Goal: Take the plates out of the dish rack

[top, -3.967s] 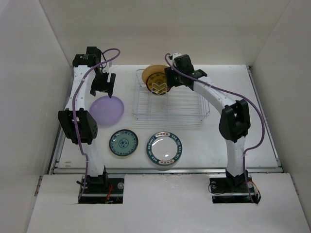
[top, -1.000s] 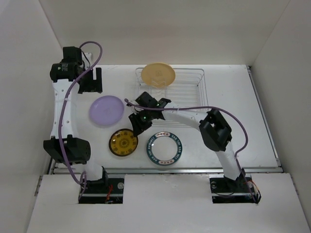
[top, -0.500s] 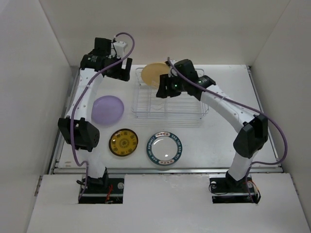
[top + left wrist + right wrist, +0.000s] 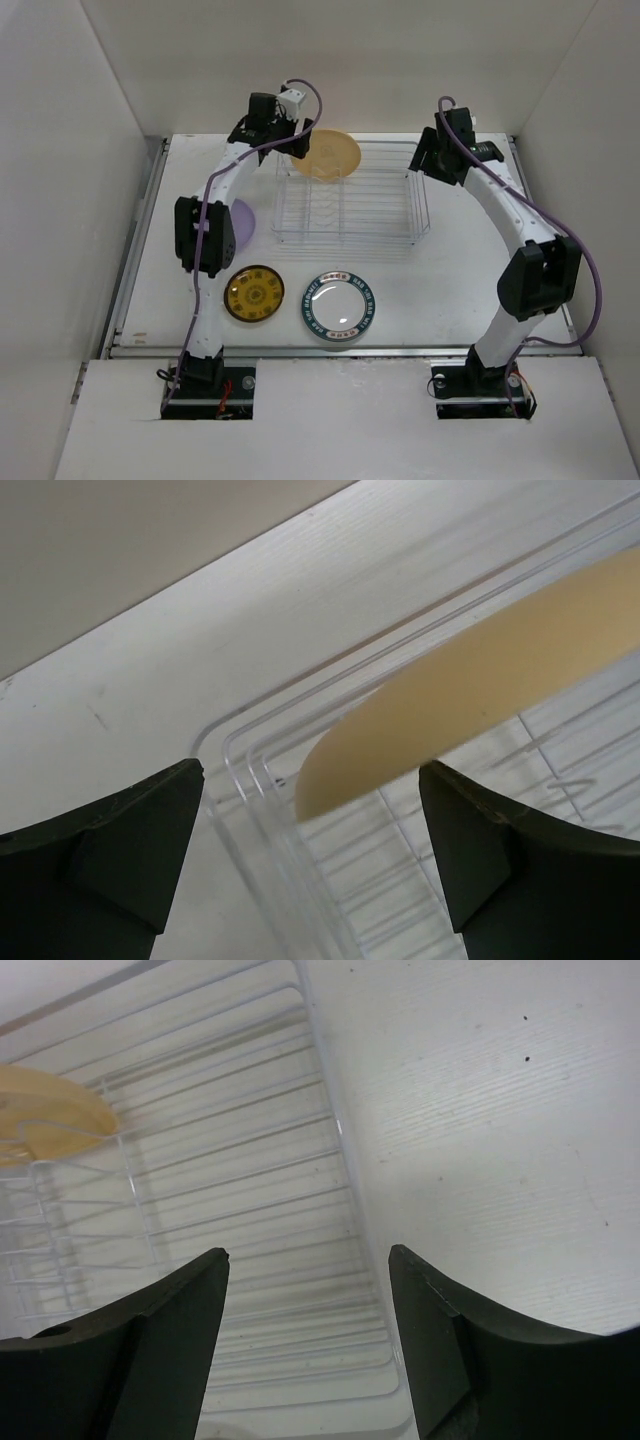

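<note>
The tan-yellow plate (image 4: pixel 326 153) stands at the back left of the dish rack (image 4: pixel 345 240). My left gripper (image 4: pixel 296 148) is open at the plate's left edge; in the left wrist view the plate's rim (image 4: pixel 480 680) lies between the open fingers of the gripper (image 4: pixel 310 850), apart from both. My right gripper (image 4: pixel 426 160) is open and empty above the rack's far right corner; the right wrist view shows it (image 4: pixel 308 1330) over the rack's wires (image 4: pixel 200 1160), with the tan plate (image 4: pixel 50 1120) at the left.
On the table in front of the rack lie the orange-centred plate (image 4: pixel 254 293) and the white plate with a teal rim (image 4: pixel 339 305). The lilac plate (image 4: pixel 243 218) is partly hidden behind my left arm. White walls close in the table.
My left gripper has moved right to the tan plate's left edge. My right gripper has moved away from that plate to the rack's far right corner. The orange-centred plate lies where the teal-centred one lay.
</note>
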You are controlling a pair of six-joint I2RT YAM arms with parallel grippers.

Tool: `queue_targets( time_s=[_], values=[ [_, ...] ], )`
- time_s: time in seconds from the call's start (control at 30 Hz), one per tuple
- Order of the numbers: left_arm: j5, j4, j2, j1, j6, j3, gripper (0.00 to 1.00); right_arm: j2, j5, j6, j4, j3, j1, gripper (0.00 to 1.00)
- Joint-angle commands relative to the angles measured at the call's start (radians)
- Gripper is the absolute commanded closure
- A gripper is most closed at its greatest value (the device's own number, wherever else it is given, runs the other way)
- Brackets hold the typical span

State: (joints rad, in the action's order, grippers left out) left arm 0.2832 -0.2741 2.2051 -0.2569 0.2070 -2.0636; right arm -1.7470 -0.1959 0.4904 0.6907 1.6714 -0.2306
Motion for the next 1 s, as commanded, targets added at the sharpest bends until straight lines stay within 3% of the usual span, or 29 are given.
queue_targets(
  time_s=[0.0, 0.03, 0.13, 0.17, 0.2, 0.4, 0.97],
  values=[
    [-0.019, 0.151, 0.034, -0.024, 0.051, -0.087, 0.14, 0.038, -0.057, 0.016, 0.009, -0.038, 0.016, 0.29],
    [-0.019, 0.151, 0.05, -0.024, 0.051, -0.101, 0.16, 0.038, -0.057, 0.016, 0.009, -0.038, 0.016, 0.29],
    [-0.019, 0.171, 0.08, -0.024, 0.06, -0.112, 0.37, 0.038, -0.046, 0.007, -0.013, -0.048, 0.016, 0.29],
    [-0.019, 0.171, 0.081, -0.024, 0.06, -0.112, 0.46, 0.029, -0.036, 0.007, -0.013, -0.048, 0.016, 0.29],
    [-0.01, 0.171, 0.081, -0.024, 0.06, -0.101, 0.63, 0.029, -0.036, 0.007, -0.013, -0.048, 0.016, 0.29],
    [0.004, 0.171, -0.021, -0.024, 0.04, 0.005, 1.0, 0.009, -0.027, -0.003, -0.013, -0.048, 0.016, 0.29],
    [0.06, -0.051, -0.194, -0.005, -0.084, -0.09, 1.0, 0.0, 0.032, -0.012, -0.022, -0.048, 0.016, 0.29]
  ],
)
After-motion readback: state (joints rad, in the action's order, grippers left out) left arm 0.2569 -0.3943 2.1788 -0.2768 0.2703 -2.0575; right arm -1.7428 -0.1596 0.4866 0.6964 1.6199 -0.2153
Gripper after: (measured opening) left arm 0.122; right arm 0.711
